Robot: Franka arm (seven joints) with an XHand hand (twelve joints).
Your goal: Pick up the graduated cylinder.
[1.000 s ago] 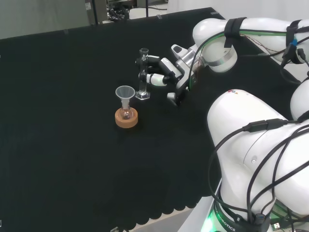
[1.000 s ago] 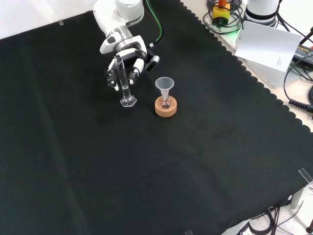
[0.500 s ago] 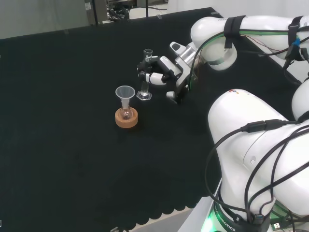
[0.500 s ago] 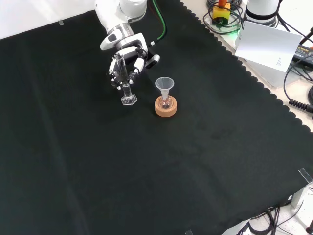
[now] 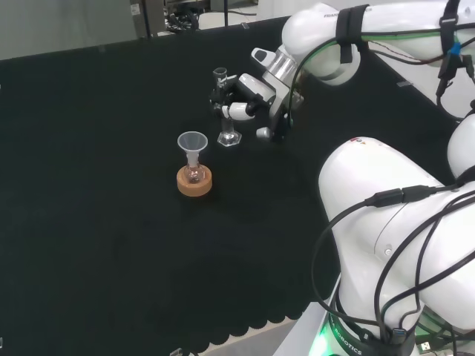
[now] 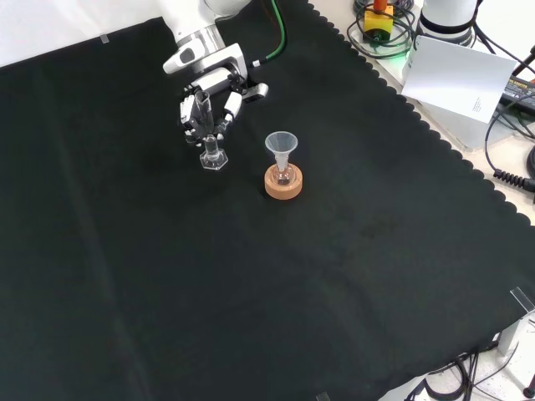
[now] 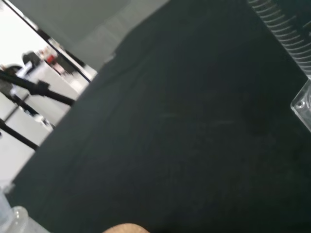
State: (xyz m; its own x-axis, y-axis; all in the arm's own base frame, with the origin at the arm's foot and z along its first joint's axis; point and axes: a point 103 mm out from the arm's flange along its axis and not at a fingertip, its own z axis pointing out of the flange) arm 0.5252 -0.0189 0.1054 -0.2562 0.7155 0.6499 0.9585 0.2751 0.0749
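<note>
Graduated cylinder (image 5: 223, 104): a slim clear tube on a hexagonal foot, held in the hand and tilted slightly; in the front view (image 6: 209, 134) its foot hung just above the black cloth, up and to the left of the cork ring.
Hand (image 5: 249, 100): its fingers were curled round the cylinder's stem, at the end of the white arm; in the front view (image 6: 211, 96) it came in from the top and gripped the tube above the foot.
Cylinder in the wrist view (image 7: 286, 36): its ribbed scale marks and a corner of the clear foot sat close to the camera against the cloth.
Funnel (image 5: 193, 144): clear, standing upright in a small flask; front view (image 6: 282, 147).
Cork ring (image 5: 194, 181): it carried the flask, apart from the cylinder, on the cloth; front view (image 6: 283, 182).
Black cloth (image 6: 251, 284): it covered the bench, with a scalloped edge at the front view's right.
</note>
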